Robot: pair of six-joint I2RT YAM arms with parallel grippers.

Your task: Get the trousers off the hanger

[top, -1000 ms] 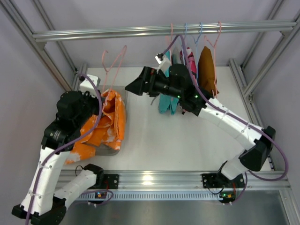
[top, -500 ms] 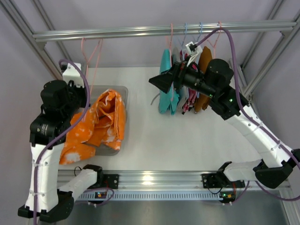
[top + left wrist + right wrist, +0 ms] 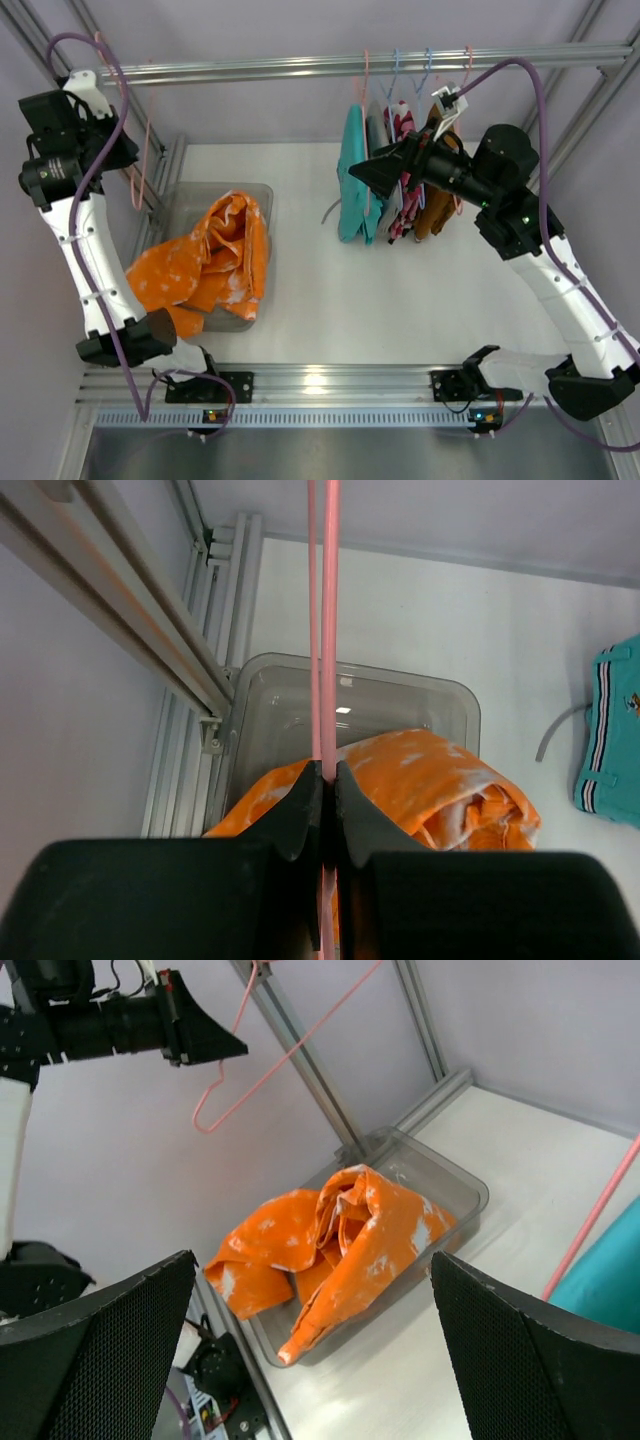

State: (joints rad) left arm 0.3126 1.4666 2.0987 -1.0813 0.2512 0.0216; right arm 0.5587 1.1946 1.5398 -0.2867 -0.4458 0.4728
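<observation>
The orange tie-dye trousers (image 3: 210, 265) lie crumpled in a clear plastic bin (image 3: 190, 195), spilling over its near left edge; they also show in the left wrist view (image 3: 440, 790) and the right wrist view (image 3: 340, 1240). My left gripper (image 3: 125, 150) is raised high at the far left, shut on the thin salmon-pink hanger (image 3: 143, 165), which hangs bare above the bin. The jaws (image 3: 327, 775) pinch the hanger's wires (image 3: 325, 630). The hanger also shows in the right wrist view (image 3: 290, 1050). My right gripper (image 3: 360, 170) is open and empty in front of the hanging clothes.
A metal rail (image 3: 300, 68) crosses the back. A teal garment (image 3: 352, 185), a patterned one and a brown-orange one (image 3: 440, 200) hang from it on pink and light blue hangers (image 3: 396, 65). A grey cable end (image 3: 328, 212) lies on the white table.
My left arm has swung up and to the far left, carrying the hanger away from the trousers, which stay in the bin. My right arm has drawn back to the right.
</observation>
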